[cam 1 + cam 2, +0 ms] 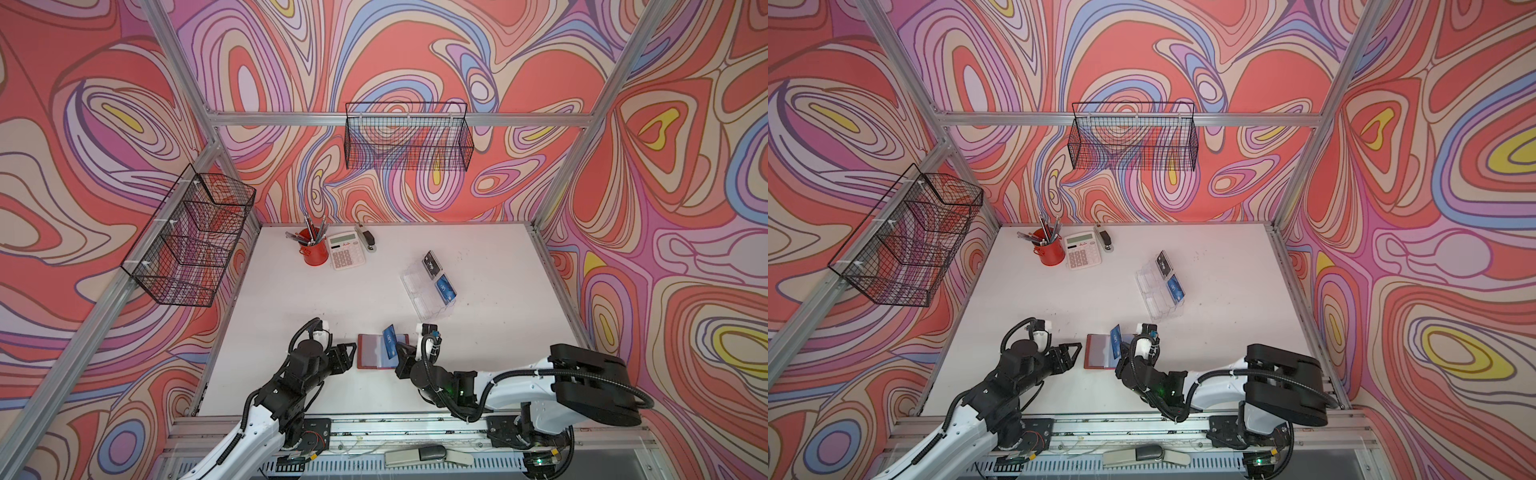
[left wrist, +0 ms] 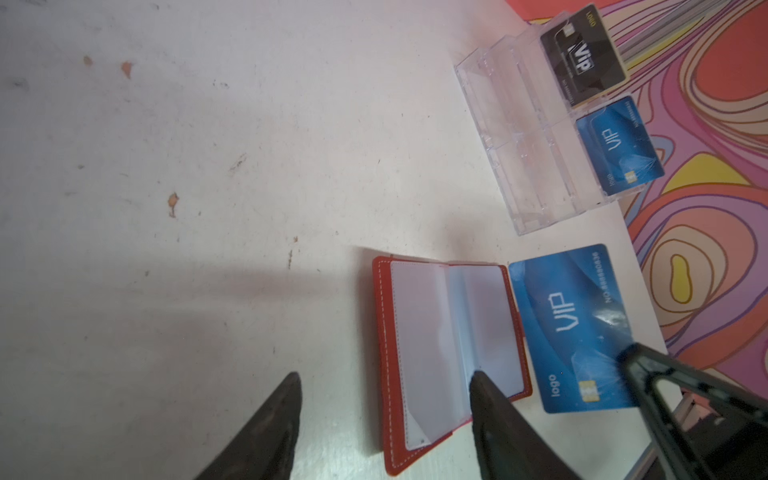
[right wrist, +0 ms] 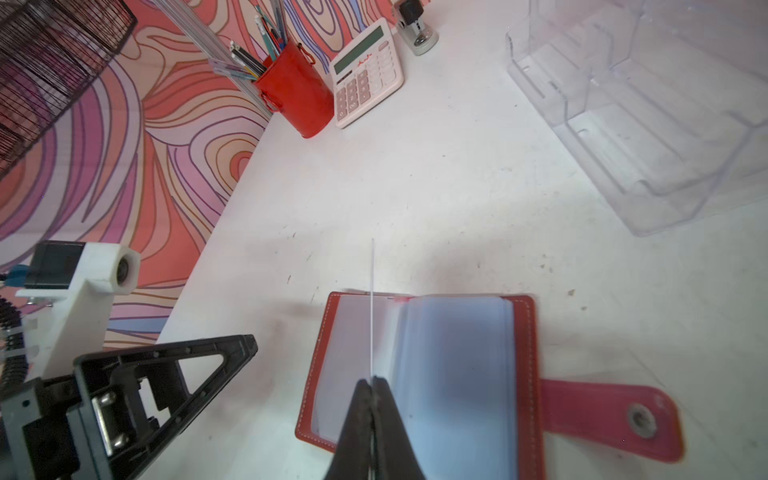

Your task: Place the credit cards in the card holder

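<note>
- The card holder [image 1: 376, 351] lies opened flat near the front edge of the bench [image 1: 478, 332], between the two arms.
- The right gripper [image 3: 372, 380] is pressed together on one blue credit card [image 2: 573, 328], which is held on edge above the holder's sleeves [image 3: 453, 353]. Contact with them cannot be confirmed.
- The left gripper [image 2: 384, 379] is spread, and one finger [image 2: 482, 390] is positioned over the holder's edge.
- A black card [image 1: 431, 262] and a second blue card [image 1: 445, 289] are stored in the clear stand [image 1: 415, 299], toward the right edge.
- For clean insertion, the card's leading edge should be squared to a sleeve mouth and slid in at a shallow angle.
- The holder should probably be pinned by the left finger so that it is not pushed along.
- The pinch should be released only once the card is seated.
</note>
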